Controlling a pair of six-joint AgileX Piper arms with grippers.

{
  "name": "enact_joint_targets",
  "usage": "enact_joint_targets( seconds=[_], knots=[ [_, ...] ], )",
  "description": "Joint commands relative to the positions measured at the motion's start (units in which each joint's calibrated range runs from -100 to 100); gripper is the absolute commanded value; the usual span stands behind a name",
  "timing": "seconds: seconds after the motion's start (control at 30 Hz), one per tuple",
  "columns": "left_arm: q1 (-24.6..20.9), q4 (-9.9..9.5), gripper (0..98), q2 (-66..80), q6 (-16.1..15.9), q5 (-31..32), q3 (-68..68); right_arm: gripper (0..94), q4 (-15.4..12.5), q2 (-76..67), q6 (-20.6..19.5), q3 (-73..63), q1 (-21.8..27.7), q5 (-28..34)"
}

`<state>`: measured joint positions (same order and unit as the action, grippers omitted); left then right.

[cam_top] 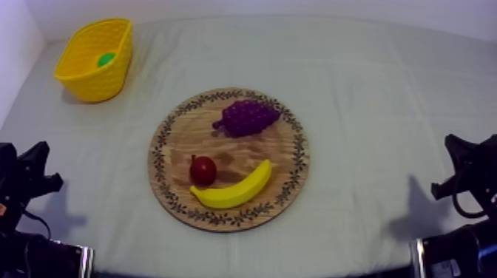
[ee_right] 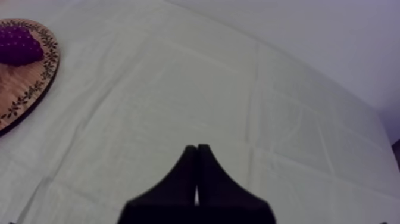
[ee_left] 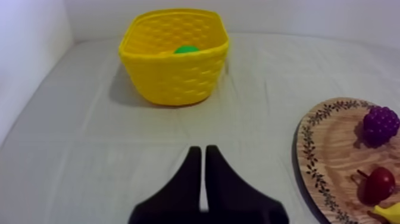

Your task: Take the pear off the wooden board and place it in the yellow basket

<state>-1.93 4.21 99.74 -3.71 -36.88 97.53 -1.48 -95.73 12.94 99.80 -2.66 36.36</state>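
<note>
A green pear [cam_top: 106,59] lies inside the yellow basket [cam_top: 95,78] at the table's far left; its green top [ee_left: 186,49] peeks over the basket's rim [ee_left: 172,53] in the left wrist view. The round wooden board [cam_top: 166,144] at mid-table carries purple grapes [cam_top: 248,117], a small red fruit [cam_top: 203,171] and a banana [cam_top: 233,191]. My left gripper [cam_top: 37,166] hovers at the left edge, its fingers [ee_left: 202,158] shut together as a narrow wedge over bare cloth. My right gripper [cam_top: 455,159] hovers at the right edge, its fingers [ee_right: 196,155] likewise shut on nothing.
The board's rim [ee_left: 306,149] with grapes [ee_left: 381,124] and the small red fruit [ee_left: 380,183] lies beside my left gripper. The board's edge [ee_right: 44,71] and grapes [ee_right: 19,46] lie off to one side of my right gripper. A white wall borders the table's left and back.
</note>
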Motion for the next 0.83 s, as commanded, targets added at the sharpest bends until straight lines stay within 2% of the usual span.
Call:
enact_joint_targets(
  seconds=[0.0,0.13,0.2,0.27,0.43,0.8],
  knots=[
    [-0.04,-0.30,0.0,0.05,0.76,-0.21,0.14,0.4,-0.01,-0.03,-0.02,-0.02,-0.02,0.02],
    [-0.06,-0.84,0.0,0.08,5.54,0.53,0.55,0.4,-0.01,-0.03,-0.02,-0.02,-0.02,0.02],
    [-0.06,-2.73,0.0,0.08,9.83,1.50,0.98,0.4,-0.01,-0.03,-0.03,-0.02,-0.02,0.02],
    [-0.12,-4.51,0.0,0.08,12.64,2.33,1.49,0.4,-0.01,-0.03,0.00,-0.02,-0.02,0.02],
    [-0.19,-5.99,0.0,0.08,13.16,3.03,1.93,0.4,-0.01,-0.03,0.01,-0.02,-0.02,0.02],
    [-0.20,-6.28,0.0,0.08,13.60,3.17,2.02,0.4,-0.01,-0.03,-0.01,-0.02,-0.02,0.02]
  ],
)
